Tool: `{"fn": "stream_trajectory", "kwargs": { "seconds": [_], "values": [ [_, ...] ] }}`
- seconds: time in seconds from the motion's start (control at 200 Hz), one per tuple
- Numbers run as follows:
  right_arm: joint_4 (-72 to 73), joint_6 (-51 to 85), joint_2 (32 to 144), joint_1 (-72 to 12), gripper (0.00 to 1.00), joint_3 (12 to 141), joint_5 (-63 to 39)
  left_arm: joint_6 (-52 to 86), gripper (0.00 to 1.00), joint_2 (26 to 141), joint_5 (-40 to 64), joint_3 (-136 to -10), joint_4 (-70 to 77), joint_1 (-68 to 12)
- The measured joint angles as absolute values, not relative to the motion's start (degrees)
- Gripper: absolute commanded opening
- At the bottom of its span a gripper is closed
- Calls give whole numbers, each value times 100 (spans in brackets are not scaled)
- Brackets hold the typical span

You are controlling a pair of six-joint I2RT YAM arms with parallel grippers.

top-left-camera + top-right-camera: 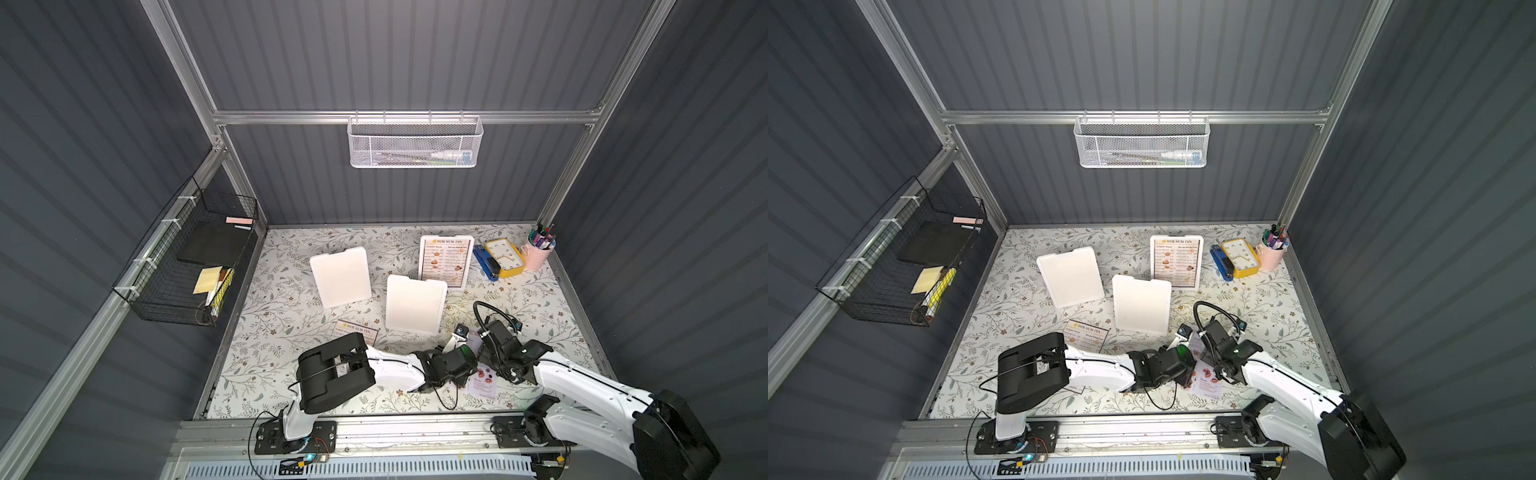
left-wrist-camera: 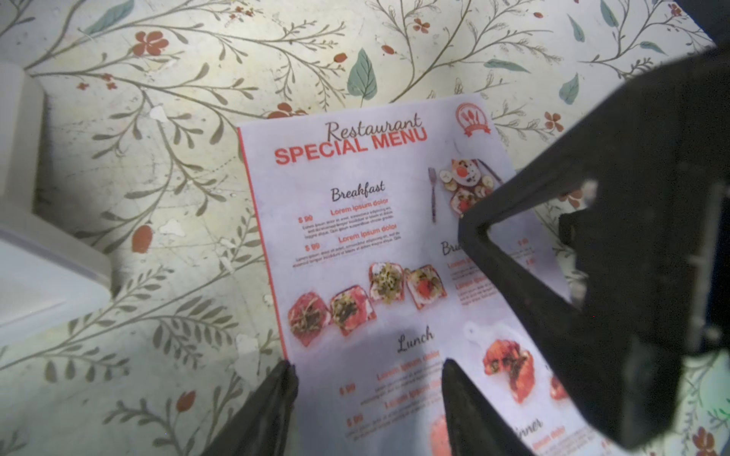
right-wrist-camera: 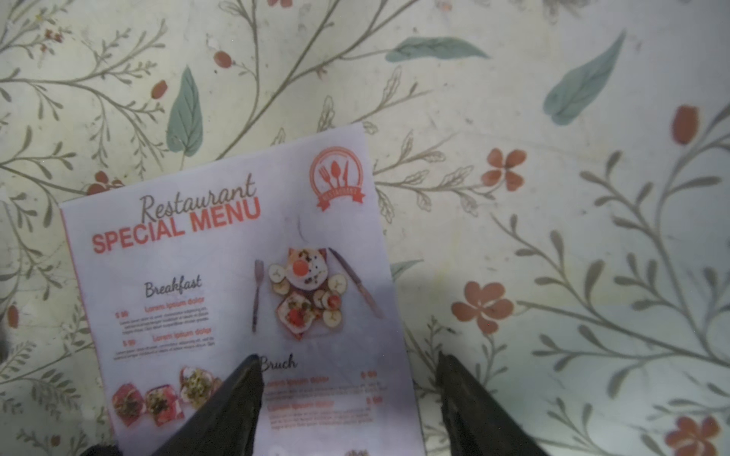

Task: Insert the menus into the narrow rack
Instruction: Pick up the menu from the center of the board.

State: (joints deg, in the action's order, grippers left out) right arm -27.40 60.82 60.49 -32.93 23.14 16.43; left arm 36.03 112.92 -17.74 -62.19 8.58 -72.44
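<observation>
Here, the lavender menu [image 2: 355,244] lies flat on the table [image 2: 158,197] near its front edge, the left gripper [image 2: 369,363] and right gripper [image 3: 347,357] each spread astride a long edge. Closing, the jaws could skid or crumple so thin a sheet, or miss it.
</observation>
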Motion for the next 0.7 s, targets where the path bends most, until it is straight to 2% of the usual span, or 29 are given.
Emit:
{"fn": "stream_trajectory", "kwargs": {
  "seconds": [0.44,0.51,0.625,0.7],
  "values": [
    [-1306,5966,7472,-3286,70,2847,1535,3592,57,11393,-1741,-6163,1264,-7244],
    [-1041,5946,7607,-3282,65,2873,1494,3583,57,11393,-1737,-6125,1334,-7231],
    [-766,5911,7677,-3262,48,2860,1382,3581,57,11393,-1737,-6090,1406,-7214],
    [-690,5929,7684,-3256,43,2834,1302,3581,57,11393,-1734,-6060,1466,-7205]
  ]
}}
